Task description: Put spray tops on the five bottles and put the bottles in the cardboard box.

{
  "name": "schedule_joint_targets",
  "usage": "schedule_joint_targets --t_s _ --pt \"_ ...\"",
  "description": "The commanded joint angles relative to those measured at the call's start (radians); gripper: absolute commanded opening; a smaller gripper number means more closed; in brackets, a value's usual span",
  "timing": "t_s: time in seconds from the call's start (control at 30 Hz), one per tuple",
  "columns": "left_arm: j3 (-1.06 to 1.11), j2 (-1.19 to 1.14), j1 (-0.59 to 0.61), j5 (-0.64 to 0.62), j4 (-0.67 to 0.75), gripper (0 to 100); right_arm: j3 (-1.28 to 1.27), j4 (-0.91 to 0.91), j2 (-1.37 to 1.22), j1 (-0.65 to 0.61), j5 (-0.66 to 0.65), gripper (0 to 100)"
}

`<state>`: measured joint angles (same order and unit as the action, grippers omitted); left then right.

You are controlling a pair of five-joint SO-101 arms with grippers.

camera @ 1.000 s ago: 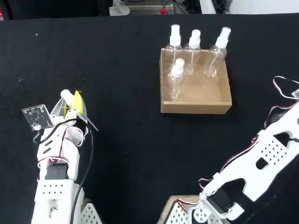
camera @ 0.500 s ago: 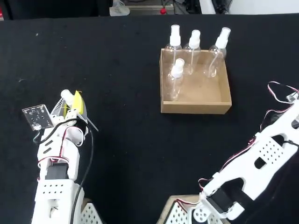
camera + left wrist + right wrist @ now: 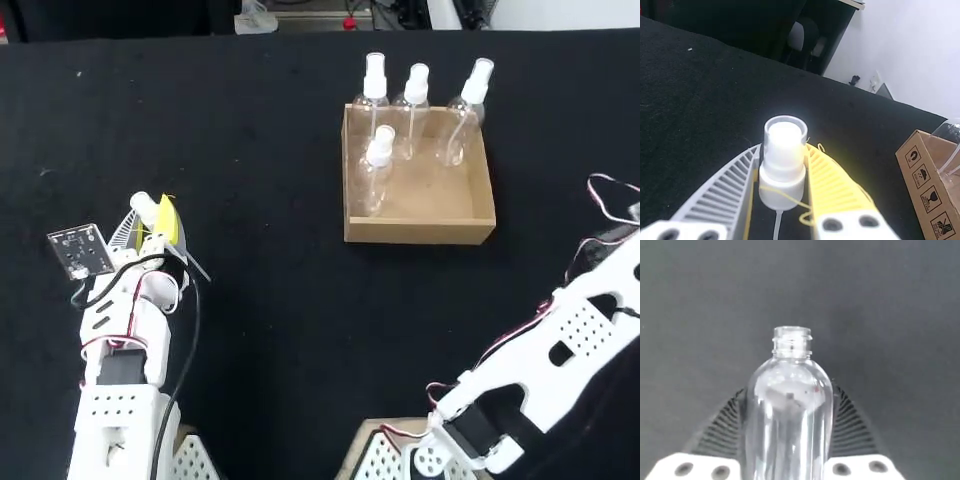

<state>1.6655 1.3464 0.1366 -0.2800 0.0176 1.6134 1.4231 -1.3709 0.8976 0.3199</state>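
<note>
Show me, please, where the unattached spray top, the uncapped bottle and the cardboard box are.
spray top (image 3: 783,172): left wrist view, on its white collar.
uncapped bottle (image 3: 787,400): right wrist view, on its clear body.
cardboard box (image 3: 420,233): high view, on its near outer wall.

The cardboard box (image 3: 420,232) is a shallow, open-topped brown tray. Four clear bottles stand in it, each capped with a white spray top. Three line its far wall: the left bottle (image 3: 374,100) and middle bottle (image 3: 413,108) upright, the right bottle (image 3: 463,128) leaning toward the box's right corner. The fourth bottle (image 3: 373,182) stands in front of them, by the box's left wall. The loose spray top (image 3: 784,165), white with a thin dip tube, sits well left of the box, pinched upright in the left gripper (image 3: 784,150). The fifth bottle (image 3: 787,405) is clear, its threaded neck uncapped, clamped in the right gripper (image 3: 788,392).
</note>
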Motion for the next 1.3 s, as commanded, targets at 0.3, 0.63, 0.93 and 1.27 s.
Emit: schedule_joint_targets --t_s 0.3,0.63,0.93,1.27 --pt "-0.005 0.015 -0.001 0.000 0.025 3 0.053 0.344 0.420 -0.023 -0.331 0.9" --pt "-0.005 0.015 -0.001 0.000 0.025 3 0.050 0.347 0.605 0.087 -0.463 1.1" --pt "-0.005 0.015 -0.001 0.000 0.025 3 -0.240 0.347 0.852 0.127 -0.465 1.1" --pt "-0.004 0.015 -0.001 0.000 0.025 3 -0.872 0.319 1.316 0.002 -0.466 1.1"
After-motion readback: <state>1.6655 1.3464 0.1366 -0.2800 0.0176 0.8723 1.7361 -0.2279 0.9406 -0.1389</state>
